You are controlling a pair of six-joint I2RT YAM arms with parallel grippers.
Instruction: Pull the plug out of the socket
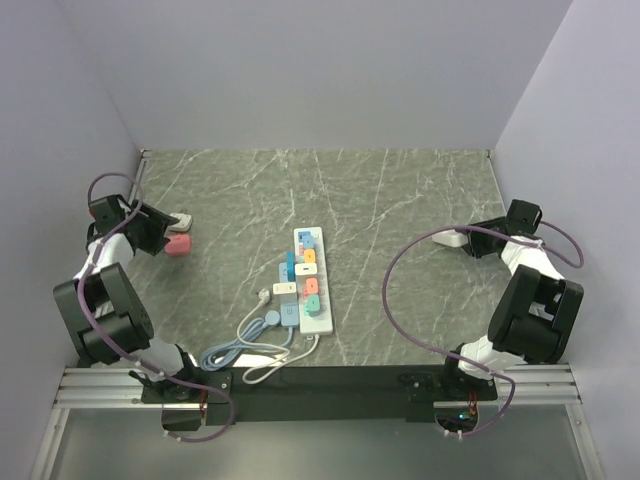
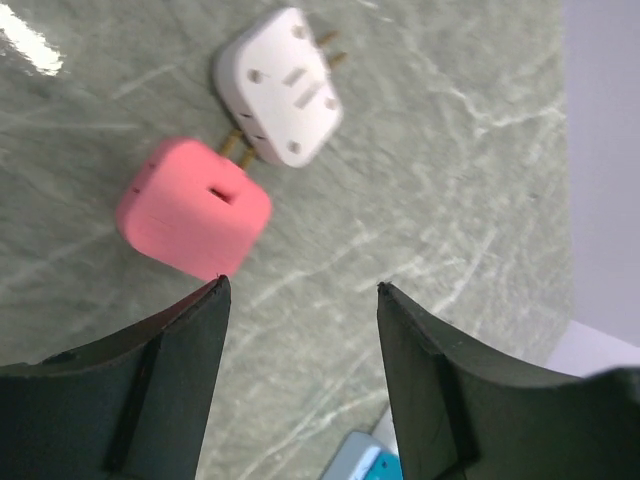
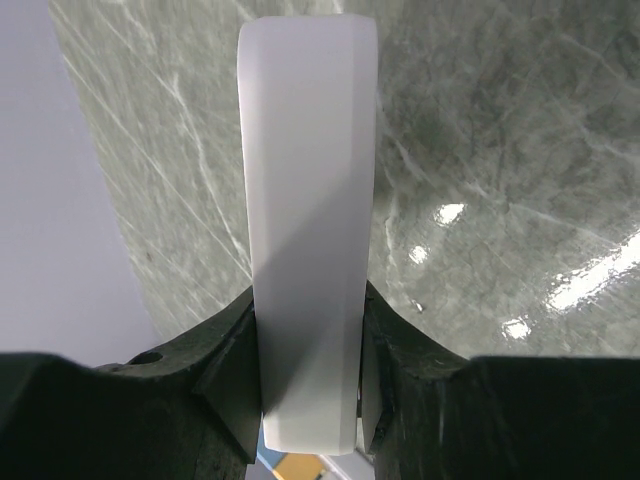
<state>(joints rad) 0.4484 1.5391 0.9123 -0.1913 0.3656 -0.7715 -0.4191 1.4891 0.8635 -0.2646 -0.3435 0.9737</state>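
Note:
The long white socket strip (image 1: 318,322) lies mid-table with several coloured plugs in it, among them a blue one (image 1: 305,240), a coral one (image 1: 311,286) and a teal one (image 1: 311,303). My left gripper (image 1: 160,232) is open and empty at the far left, just short of a loose pink plug (image 2: 195,210) and a loose white plug (image 2: 280,85) lying on the table; its gap (image 2: 300,295) holds nothing. My right gripper (image 1: 472,240) at the far right is shut on a white plug (image 3: 308,200), which sticks out ahead of the fingers (image 3: 230,370).
Thin white and blue-grey cords (image 1: 250,345) coil on the table at the strip's near end, by the arm bases. Grey walls close in the marble table (image 1: 400,200) on the left, back and right. A corner of the strip shows in the left wrist view (image 2: 375,460).

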